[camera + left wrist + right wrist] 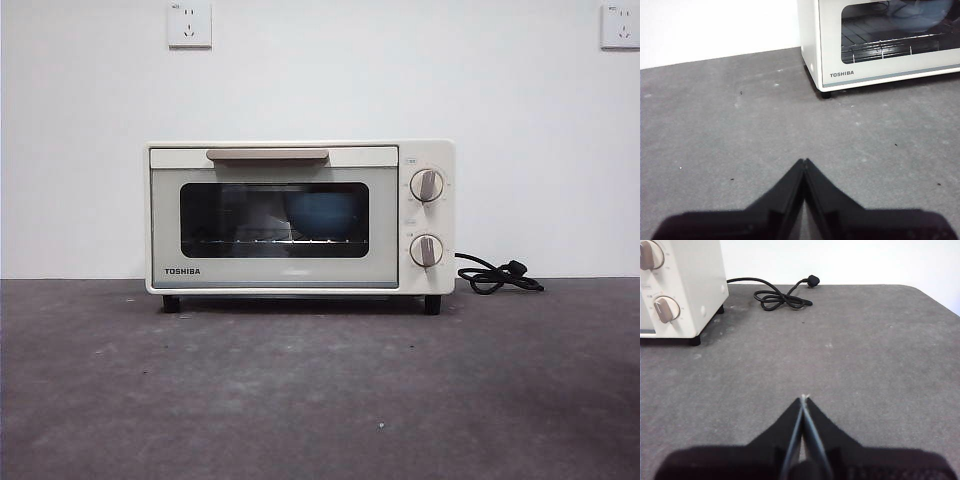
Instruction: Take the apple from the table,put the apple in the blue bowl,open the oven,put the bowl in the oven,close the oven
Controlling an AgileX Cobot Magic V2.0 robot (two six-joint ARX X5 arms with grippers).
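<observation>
Cream oven (300, 218), blue bowl (325, 215) inside

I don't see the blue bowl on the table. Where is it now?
The blue bowl sits inside the closed oven, on the wire rack behind the dark glass door, toward the side nearer the knobs in the front view.

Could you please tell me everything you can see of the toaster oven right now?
The cream-white boxy toaster oven stands upright on black feet on the dark grey matte table, against a white wall. Its dark glass door is shut, with a beige bar handle along the top and "TOSHIBA" at the lower left. Two round knobs sit stacked on the right panel. Behind the glass, a blue bowl rests on the wire rack. A black cord lies coiled beside it. Neither hand touches it.
</observation>
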